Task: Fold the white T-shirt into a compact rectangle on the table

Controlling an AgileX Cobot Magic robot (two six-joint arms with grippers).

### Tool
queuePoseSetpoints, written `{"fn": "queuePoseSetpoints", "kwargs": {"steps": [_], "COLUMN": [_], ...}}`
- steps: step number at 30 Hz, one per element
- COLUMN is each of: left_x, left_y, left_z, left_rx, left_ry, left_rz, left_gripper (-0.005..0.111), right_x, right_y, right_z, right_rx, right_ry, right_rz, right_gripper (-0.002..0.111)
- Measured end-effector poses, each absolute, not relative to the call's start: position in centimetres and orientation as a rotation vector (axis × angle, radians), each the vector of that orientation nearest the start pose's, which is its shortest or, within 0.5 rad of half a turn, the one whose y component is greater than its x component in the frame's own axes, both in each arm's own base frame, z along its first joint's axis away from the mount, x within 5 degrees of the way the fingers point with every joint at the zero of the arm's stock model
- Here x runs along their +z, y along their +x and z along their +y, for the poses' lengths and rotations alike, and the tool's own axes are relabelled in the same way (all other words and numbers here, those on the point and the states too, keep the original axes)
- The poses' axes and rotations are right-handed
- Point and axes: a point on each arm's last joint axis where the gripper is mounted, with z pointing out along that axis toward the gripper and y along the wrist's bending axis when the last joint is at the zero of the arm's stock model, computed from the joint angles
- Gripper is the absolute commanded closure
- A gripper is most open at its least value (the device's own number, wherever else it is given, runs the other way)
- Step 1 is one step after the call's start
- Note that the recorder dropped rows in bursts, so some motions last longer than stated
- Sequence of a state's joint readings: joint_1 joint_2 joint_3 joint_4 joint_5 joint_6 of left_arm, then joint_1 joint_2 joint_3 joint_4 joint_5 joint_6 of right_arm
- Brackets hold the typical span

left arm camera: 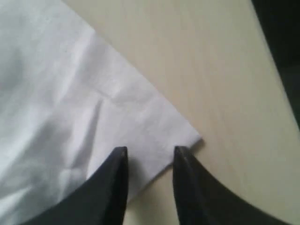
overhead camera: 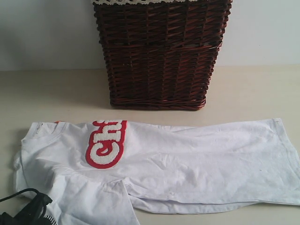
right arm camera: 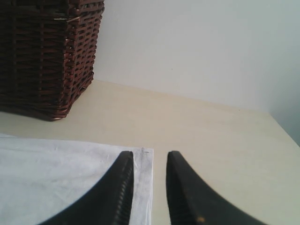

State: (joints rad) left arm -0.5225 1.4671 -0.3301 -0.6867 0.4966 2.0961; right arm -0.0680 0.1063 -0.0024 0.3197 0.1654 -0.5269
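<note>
The white T-shirt [overhead camera: 187, 164] lies spread across the table [overhead camera: 253, 93], collar to the left and hem to the right, with red-outlined letters [overhead camera: 105, 145] on its chest. My left gripper [overhead camera: 30, 211] sits at the bottom left, by the near sleeve. In the left wrist view that left gripper [left arm camera: 150, 152] is open, its black fingers astride a corner of the shirt [left arm camera: 140, 131] lying flat. My right gripper [right arm camera: 149, 157] is part shut, low over the shirt's hem corner [right arm camera: 143, 161]. One finger is over the cloth, the other over bare table. The exterior view does not show the right gripper.
A dark brown wicker basket [overhead camera: 159, 56] with white lace trim stands behind the shirt against the pale wall; it also shows in the right wrist view as the basket [right arm camera: 42, 56]. Bare table [right arm camera: 220, 150] lies beyond the hem.
</note>
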Motion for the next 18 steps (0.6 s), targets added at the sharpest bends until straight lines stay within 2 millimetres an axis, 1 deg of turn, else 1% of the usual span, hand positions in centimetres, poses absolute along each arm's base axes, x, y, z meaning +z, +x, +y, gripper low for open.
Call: {"fn": "queuePoseSetpoints", "kwargs": {"steps": [3, 13, 16, 18], "left_x": [11.47, 11.47, 11.58, 12.16], "left_y": [12.66, 12.63, 12.7, 12.99], "left_z": [-10.74, -10.81, -10.84, -11.03], "left_rx": [0.373, 0.375, 0.373, 0.363], "left_ry": [-2.856, -2.85, -2.818, -2.8], "left_rz": [-1.779, -1.791, -1.854, -1.937], "left_gripper": [0.107, 0.107, 0.107, 0.107], "right_x": [19.34, 19.34, 19.34, 19.34], "right_y": [6.4, 6.4, 6.4, 6.4], "right_z": [0.04, 0.04, 0.04, 0.04], "right_rx": [-0.159, -0.159, -0.159, -0.159], "right_ry": [-0.163, -0.163, -0.163, -0.163], "right_rz": [1.739, 1.739, 1.739, 1.739], "right_gripper": [0.083, 0.083, 0.083, 0.083]}}
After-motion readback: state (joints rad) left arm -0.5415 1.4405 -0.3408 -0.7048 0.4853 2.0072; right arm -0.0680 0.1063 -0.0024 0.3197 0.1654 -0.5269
